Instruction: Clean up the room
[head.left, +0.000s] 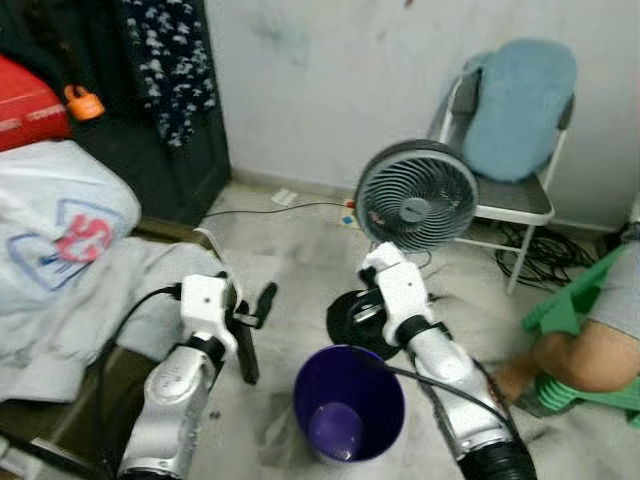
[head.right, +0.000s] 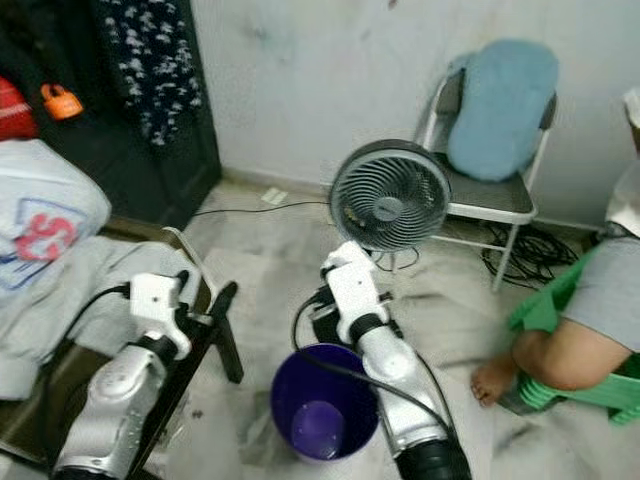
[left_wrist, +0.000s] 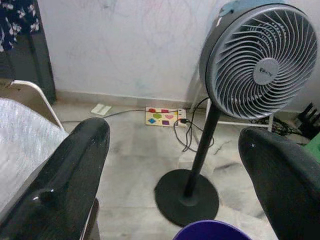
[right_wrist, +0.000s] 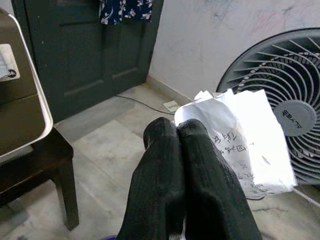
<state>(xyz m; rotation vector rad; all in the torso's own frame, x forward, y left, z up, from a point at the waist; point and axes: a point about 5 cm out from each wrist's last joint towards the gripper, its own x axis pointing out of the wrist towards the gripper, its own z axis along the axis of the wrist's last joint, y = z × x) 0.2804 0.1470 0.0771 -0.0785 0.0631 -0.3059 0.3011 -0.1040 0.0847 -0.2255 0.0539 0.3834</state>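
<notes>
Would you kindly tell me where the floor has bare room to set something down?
Bare tile lies between the dark door and the fan, along the wall. It is crowded around the purple bucket, the fan's base and the cables under the folding chair.

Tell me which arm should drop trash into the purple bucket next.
Right. The right gripper is already shut on a crumpled paper and sits just beyond the purple bucket. The left gripper is open and empty, off to the bucket's left.

Bucket (head.left: 349, 402) before the fan (head.left: 416, 196); chair (head.left: 512, 203) behind, seemingly against the wall.
</notes>
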